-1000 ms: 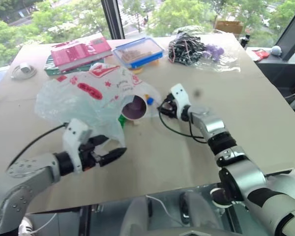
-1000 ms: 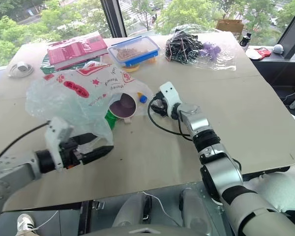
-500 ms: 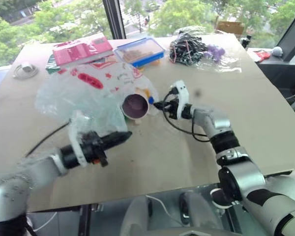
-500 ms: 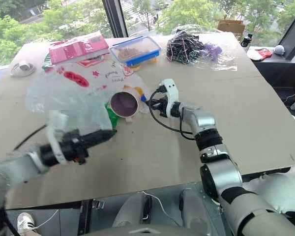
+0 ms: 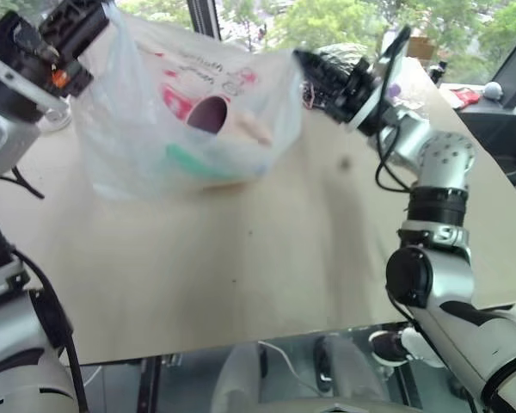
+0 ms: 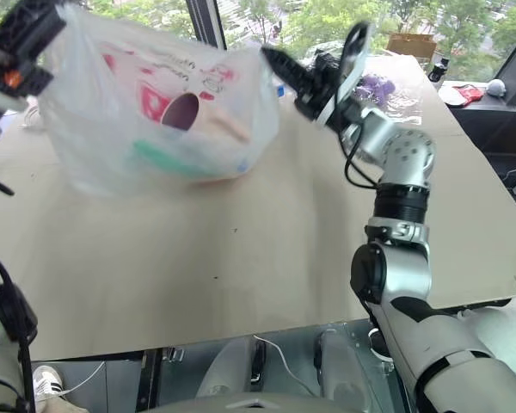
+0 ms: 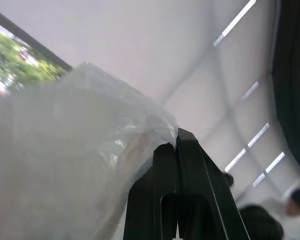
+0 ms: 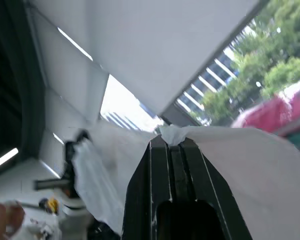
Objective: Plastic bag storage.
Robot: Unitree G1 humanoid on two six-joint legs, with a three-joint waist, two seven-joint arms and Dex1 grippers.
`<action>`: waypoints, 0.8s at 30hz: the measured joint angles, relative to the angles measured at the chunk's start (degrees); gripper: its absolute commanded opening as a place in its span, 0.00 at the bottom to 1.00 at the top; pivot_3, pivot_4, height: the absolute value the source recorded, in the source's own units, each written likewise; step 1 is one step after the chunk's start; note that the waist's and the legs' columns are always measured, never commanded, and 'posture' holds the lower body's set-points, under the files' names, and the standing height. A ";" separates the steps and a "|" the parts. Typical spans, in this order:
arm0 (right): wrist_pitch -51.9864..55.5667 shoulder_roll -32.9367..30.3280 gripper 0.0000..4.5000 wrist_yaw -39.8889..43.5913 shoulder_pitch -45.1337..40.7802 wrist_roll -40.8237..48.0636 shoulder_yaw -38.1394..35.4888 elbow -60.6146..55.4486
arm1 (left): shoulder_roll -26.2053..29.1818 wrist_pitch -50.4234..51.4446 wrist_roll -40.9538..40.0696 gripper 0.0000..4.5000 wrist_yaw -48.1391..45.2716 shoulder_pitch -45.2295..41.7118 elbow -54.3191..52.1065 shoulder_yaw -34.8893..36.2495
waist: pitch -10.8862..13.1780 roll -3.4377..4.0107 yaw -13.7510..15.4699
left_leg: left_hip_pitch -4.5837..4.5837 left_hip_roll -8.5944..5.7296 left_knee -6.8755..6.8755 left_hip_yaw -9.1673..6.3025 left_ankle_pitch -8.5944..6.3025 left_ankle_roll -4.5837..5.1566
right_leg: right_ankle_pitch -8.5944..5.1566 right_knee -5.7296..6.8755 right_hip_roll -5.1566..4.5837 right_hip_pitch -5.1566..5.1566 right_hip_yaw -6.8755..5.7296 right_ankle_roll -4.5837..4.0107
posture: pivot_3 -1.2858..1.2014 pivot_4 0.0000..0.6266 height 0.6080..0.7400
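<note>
Bag (image 5: 189, 112) now lifted off surface (image 5: 241, 249), was lying flat. Left gripper (image 5: 64, 34) and right gripper (image 6: 284, 69) both clamped on bag edges. Cup inside bag. Ready for storing.

Both tools (image 5: 305, 62) (image 5: 112, 10) raised, clamped.

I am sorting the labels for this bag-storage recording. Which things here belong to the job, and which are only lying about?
Belong to the job:
- plastic bag, lifted off the table, a cup and other items showing through it
- left pincer, shut on one top edge of the bag
- right pincer, shut on the other edge

Lying about:
- bundle of dark cables
- table
</note>
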 measured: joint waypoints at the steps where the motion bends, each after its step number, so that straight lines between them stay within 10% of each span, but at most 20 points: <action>1: -0.01 -0.25 0.00 -0.99 -0.81 0.68 -0.68 0.02 | -0.13 -0.38 0.93 0.00 0.10 -1.16 1.24 -0.11 | 0.00 0.00 0.08 | -0.17 -0.01 0.06 -0.02 0.00 0.00 | 0.00 0.03 -0.01 -0.13 -0.02 0.00 | 0.52 0.24 1.00; 12: -3.42 -12.14 0.00 -20.61 -13.77 8.45 -6.53 3.60 | -12.23 -4.14 28.53 0.00 -8.68 -26.19 28.47 -6.55 | 0.02 -0.03 0.13 | -1.18 -0.18 0.15 -0.12 0.16 -0.22 | 0.12 -0.02 -0.20 -0.77 -0.21 0.18 | 0.52 0.24 1.00; 24: -2.02 -21.41 0.00 -27.30 -14.71 10.15 -5.48 -1.51 | -20.24 -5.74 46.76 0.00 -20.99 -33.72 35.76 -8.37 | 0.20 0.27 -1.64 | -1.19 -0.06 -0.06 0.16 0.16 -0.22 | 0.11 0.01 -0.15 -1.04 0.03 0.18 | 0.52 0.24 1.00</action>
